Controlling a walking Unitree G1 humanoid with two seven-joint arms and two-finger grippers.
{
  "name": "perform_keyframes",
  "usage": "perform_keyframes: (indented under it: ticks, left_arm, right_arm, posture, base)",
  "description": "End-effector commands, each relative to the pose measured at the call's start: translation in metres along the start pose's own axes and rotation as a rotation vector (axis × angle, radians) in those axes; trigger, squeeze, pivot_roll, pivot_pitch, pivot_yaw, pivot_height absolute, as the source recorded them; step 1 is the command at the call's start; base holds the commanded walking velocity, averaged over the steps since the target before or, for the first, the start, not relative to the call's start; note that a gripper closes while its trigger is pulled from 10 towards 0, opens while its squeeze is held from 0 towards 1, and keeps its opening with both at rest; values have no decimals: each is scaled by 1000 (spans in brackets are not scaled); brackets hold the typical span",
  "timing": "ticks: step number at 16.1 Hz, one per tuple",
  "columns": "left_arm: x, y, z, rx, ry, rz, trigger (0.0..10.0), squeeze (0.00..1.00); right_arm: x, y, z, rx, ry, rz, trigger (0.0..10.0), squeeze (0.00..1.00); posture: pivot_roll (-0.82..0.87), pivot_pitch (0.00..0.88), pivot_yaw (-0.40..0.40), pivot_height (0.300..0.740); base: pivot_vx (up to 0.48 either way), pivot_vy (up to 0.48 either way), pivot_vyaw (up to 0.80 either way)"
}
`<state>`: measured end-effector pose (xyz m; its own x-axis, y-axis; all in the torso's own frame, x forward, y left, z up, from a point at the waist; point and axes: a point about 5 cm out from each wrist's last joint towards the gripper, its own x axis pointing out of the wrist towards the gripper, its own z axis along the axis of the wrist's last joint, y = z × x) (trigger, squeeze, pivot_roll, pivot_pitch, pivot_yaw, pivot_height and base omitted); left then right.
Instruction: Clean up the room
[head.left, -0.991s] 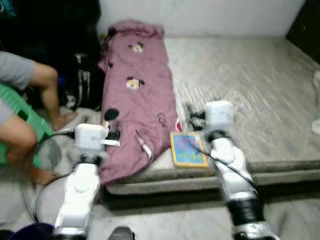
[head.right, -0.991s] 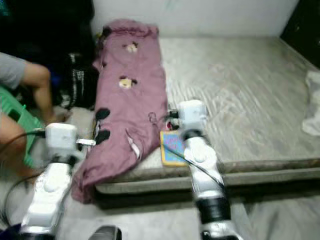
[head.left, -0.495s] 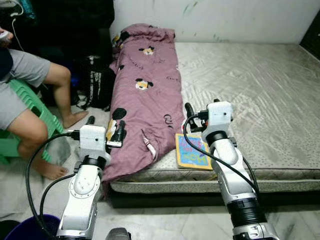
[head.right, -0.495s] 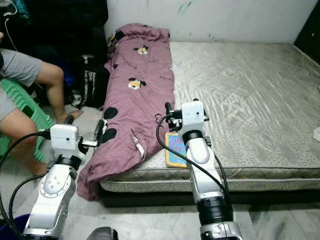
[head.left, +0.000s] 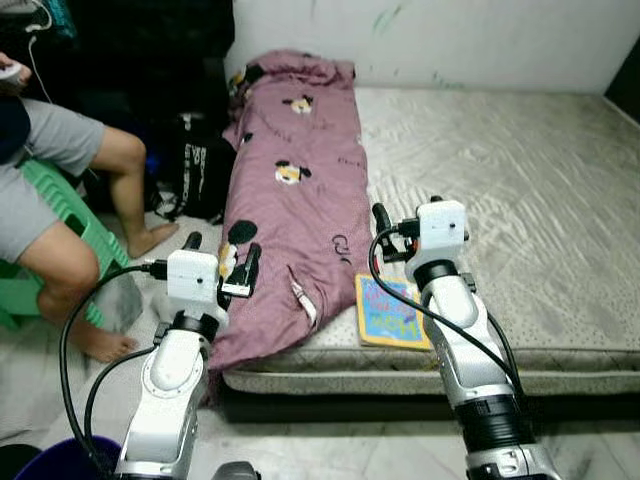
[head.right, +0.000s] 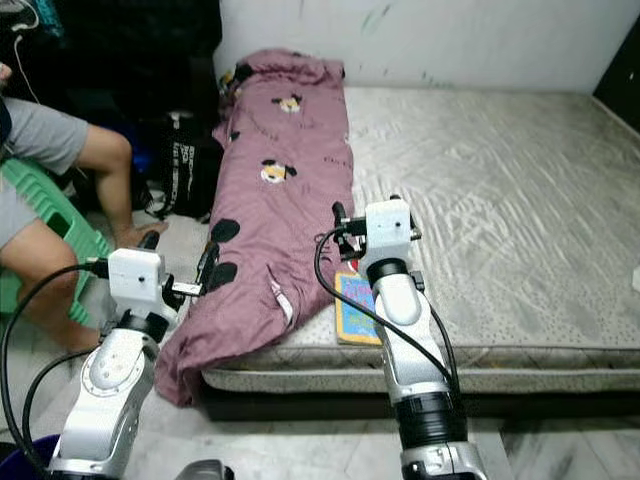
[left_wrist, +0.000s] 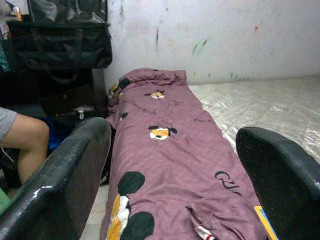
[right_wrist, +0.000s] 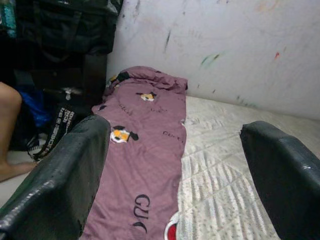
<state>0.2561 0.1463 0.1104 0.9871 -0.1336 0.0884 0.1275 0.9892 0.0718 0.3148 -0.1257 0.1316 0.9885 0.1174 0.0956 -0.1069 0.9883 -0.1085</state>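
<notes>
Left eye view: I'm facing a low bed (head.left: 560, 330) with a bare grey quilted mattress, stitched in a wavy pattern, against a scuffed white wall (head.left: 450, 40).

A long mauve blanket (head.left: 295, 200) lies along the left side of the mattress, soft fabric printed with cartoon faces and black blobs. Far end is bunched against the wall; near end droops over the left near corner of the bed toward the floor.

Just right of the blanket's near end, a flat rectangular book (head.left: 388, 312) with a blue cover and yellow border lies at the near edge of the mattress.

My left end effector (head.left: 220, 258) hangs off the left side of the bed, next to the drooping blanket corner. Fingers (left_wrist: 60, 185) are spread wide, nothing between them. Glossy black pads.

My right end effector (head.left: 390, 235) is over the mattress near the book, beside the blanket's right edge. Its fingers (right_wrist: 55, 185) are also spread apart, empty.

Both arms are glossy silver with white boxy wrist housings and looping black cables.

Left of the bed: a black bag (head.left: 200, 180) with white lettering on the floor, and a person (head.left: 60, 210) in grey shorts, barefoot, sitting on a green plastic chair (head.left: 40, 260). Floor (head.left: 330, 450) is pale marbled tile. A dark blue round rim (head.left: 60, 455) shows near my left arm.
</notes>
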Motion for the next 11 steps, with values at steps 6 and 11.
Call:
perform_keyframes:
  ticks: [6,11]
  left_arm:
    - [0,-1,1,-1,5,-14,10000,0]
    - [0,-2,1,-4,4,-17,10000,0]
  right_arm:
    - [2,-2,2,-3,-10,-7,10000,0]
    - [2,-1,2,-1,-8,-6,10000,0]
  posture:
    - [67,0,-41,740]
    - [68,0,-41,740]
  base:
    - [201,0,0]
    - [264,0,0]
